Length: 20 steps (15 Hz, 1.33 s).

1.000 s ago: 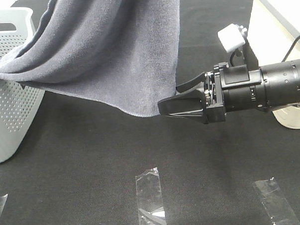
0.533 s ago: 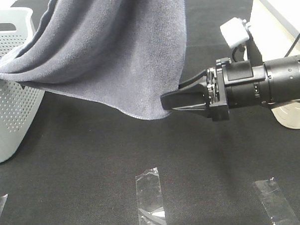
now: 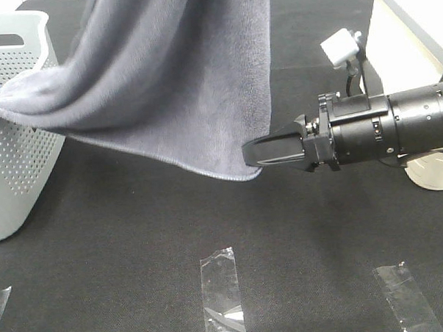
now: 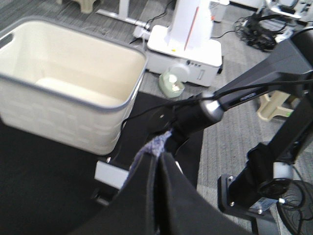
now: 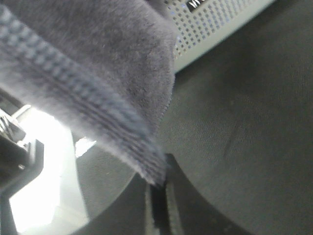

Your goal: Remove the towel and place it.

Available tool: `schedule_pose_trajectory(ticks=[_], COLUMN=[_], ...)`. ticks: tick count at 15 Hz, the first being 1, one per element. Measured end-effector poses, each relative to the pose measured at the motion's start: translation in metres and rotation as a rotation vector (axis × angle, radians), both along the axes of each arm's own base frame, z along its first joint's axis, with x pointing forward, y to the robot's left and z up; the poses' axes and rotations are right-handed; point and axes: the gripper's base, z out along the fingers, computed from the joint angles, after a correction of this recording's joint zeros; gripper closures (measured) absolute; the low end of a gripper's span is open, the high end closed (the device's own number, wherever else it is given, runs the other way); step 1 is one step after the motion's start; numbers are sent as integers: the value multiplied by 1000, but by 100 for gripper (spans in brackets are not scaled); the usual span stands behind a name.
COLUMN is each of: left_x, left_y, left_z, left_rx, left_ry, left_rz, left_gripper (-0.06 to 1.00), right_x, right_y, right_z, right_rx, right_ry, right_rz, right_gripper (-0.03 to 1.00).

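Two holds on the towel (image 3: 166, 80) — left end effector (image 4: 159, 156), right end effector (image 3: 256, 153), both clamped

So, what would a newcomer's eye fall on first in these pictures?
The large greyish-purple terry towel hangs in folds across the upper left of the high view, one end in front of the pale grey perforated plastic basket. The black right gripper reaches in from the right, shut on the towel's lower corner above the black table.

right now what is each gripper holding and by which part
Both hold the towel. The right gripper is shut on its lower hanging corner, at the hem; the left gripper pinches a tuft, which part cannot be told.
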Motion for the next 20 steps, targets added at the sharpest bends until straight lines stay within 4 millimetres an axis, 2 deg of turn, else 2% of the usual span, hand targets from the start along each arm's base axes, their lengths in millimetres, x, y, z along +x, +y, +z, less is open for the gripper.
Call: schedule_pose_trajectory(ticks=[4, 6, 8, 9, 10, 11, 13, 14, 15, 16, 18, 19, 20], left_x=[17, 30, 50, 64, 93, 93, 119, 132, 145, 153, 165, 170, 170], left_y=[16, 24, 27, 27, 25, 25, 14, 8, 2, -1, -6, -5, -3], left_z=[-18, -28, -49, -66, -106, -106, -138, -145, -147, -141, -121, -104, -97], left_rx=[204, 301, 390, 448, 574, 574, 574, 519, 434, 347, 167, 68, 31], left_ry=[86, 101, 150, 177, 214, 214, 203, 147, 73, -12, -218, -381, -435], left_rz=[278, 418, 549, 614, 703, 703, 723, 741, 760, 780, 814, 829, 833], left_gripper=[94, 94, 94, 94, 94, 94, 94, 94, 94, 94, 94, 94, 94], right_x=[11, 24, 41, 51, 75, 75, 96, 105, 116, 124, 142, 154, 157], right_y=[0, -5, -15, -24, -42, -42, -53, -56, -58, -59, -59, -57, -57], right_z=[11, 22, 39, 53, 86, 86, 128, 150, 174, 188, 211, 225, 231], right_rx=[-108, -288, -495, -627, -830, -830, -896, -884, -866, -852, -824, -782, -761], right_ry=[251, 384, 441, 428, 324, 324, 165, 84, -15, -75, -189, -281, -317], right_rz=[-12, -40, -134, -208, -396, -396, -559, -632, -706, -748, -815, -853, -868], right_gripper=[97, 97, 97, 97, 97, 97, 97, 97, 97, 97, 97, 97, 97])
